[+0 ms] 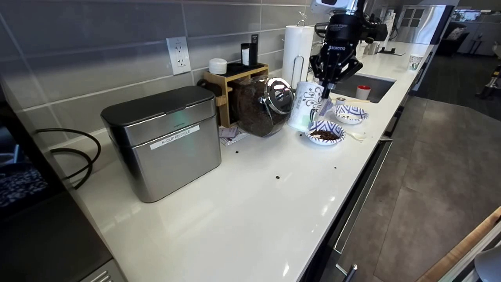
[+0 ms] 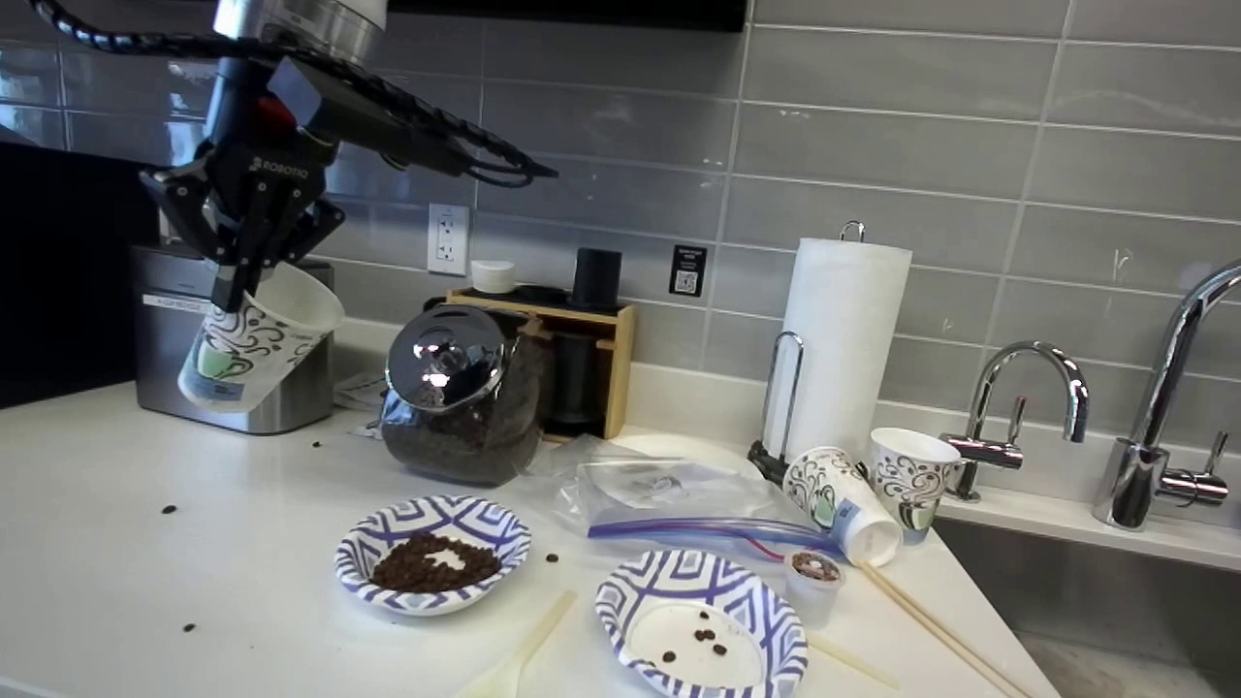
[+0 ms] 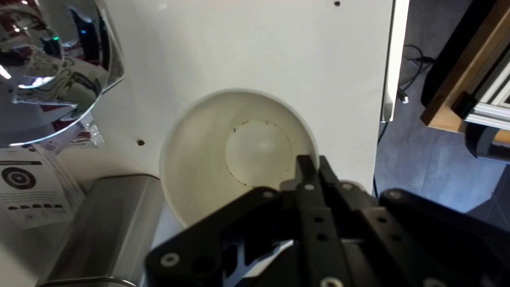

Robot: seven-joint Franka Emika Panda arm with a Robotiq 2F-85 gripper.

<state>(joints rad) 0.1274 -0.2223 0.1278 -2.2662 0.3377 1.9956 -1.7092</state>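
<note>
My gripper (image 2: pixel 236 299) is shut on the rim of a white patterned paper cup (image 2: pixel 254 349), one finger inside and one outside. The cup hangs tilted above the counter. In the wrist view I look into the cup (image 3: pixel 259 155); it is empty apart from small dark specks round its base. The gripper (image 3: pixel 312 159) pinches the cup's right wall there. The held cup (image 1: pixel 303 103) also shows in an exterior view. A patterned bowl (image 2: pixel 373 528) with dark coffee beans rests on the counter. Another bowl (image 2: pixel 620 591), holding a few beans, stands beside it.
A glass jar of beans (image 2: pixel 461 446) lies near the wooden stand (image 2: pixel 620 378). A steel bin (image 1: pixel 180 156) stands by the wall. Paper towels (image 2: pixel 843 339), a plastic bag (image 2: pixel 669 494), two cups (image 2: pixel 911 475), a spoon (image 2: pixel 519 659) and chopsticks (image 2: pixel 940 625) are near the sink (image 2: pixel 1144 601).
</note>
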